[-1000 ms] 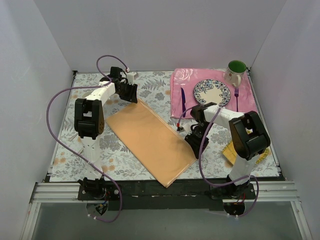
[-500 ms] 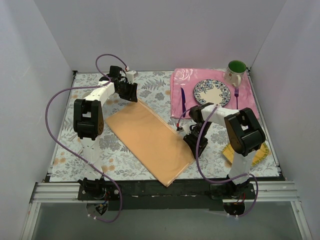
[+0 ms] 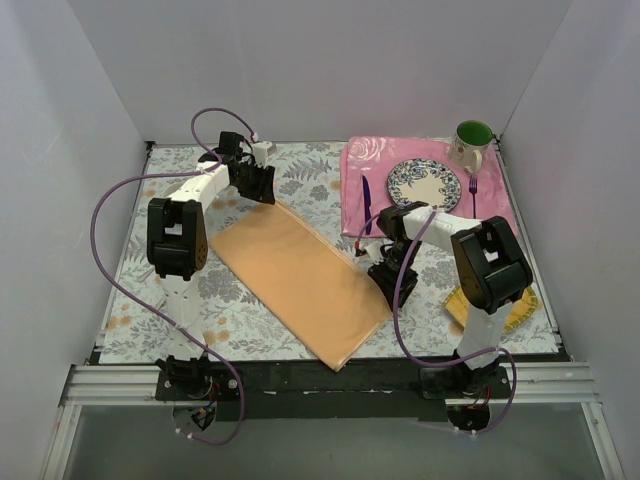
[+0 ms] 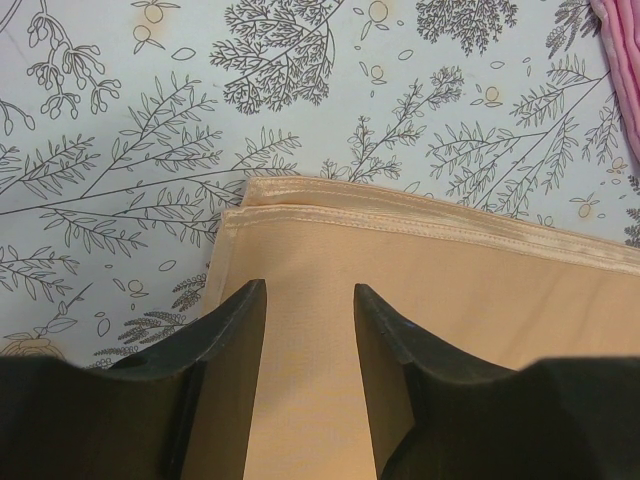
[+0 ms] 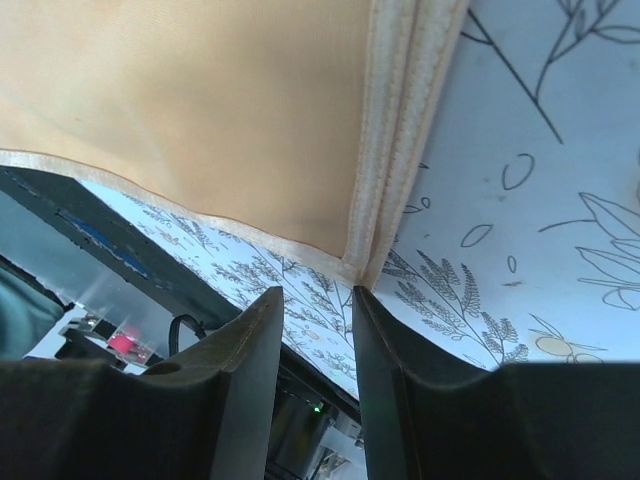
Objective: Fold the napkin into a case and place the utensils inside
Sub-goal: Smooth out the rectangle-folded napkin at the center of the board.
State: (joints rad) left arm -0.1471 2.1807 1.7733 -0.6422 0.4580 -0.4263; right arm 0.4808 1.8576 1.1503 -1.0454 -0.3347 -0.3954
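Note:
The peach napkin [image 3: 300,280] lies folded in a long rectangle, diagonal on the floral tablecloth. My left gripper [image 3: 262,186] hovers over its far corner. In the left wrist view the gripper [image 4: 310,295] is open, with flat cloth [image 4: 450,330] showing between the fingers and the layered hems just ahead. My right gripper [image 3: 388,285] is at the napkin's right corner. In the right wrist view it [image 5: 315,295] is open, and the cloth's stacked corner [image 5: 362,268] sits just past the fingertips, not between them. The purple knife [image 3: 366,205] and fork [image 3: 473,196] lie on the pink placemat.
The pink floral placemat [image 3: 355,160] at back right carries a patterned plate [image 3: 424,185], with a green-lined mug [image 3: 472,143] at its far corner. A yellow woven mat [image 3: 512,308] pokes out under the right arm. The table's dark front edge [image 5: 60,215] lies at the napkin's near corner.
The right arm's forearm has swung a little to the left and its jaws have widened slightly beside the napkin's corner. The left arm and the napkin look unchanged.

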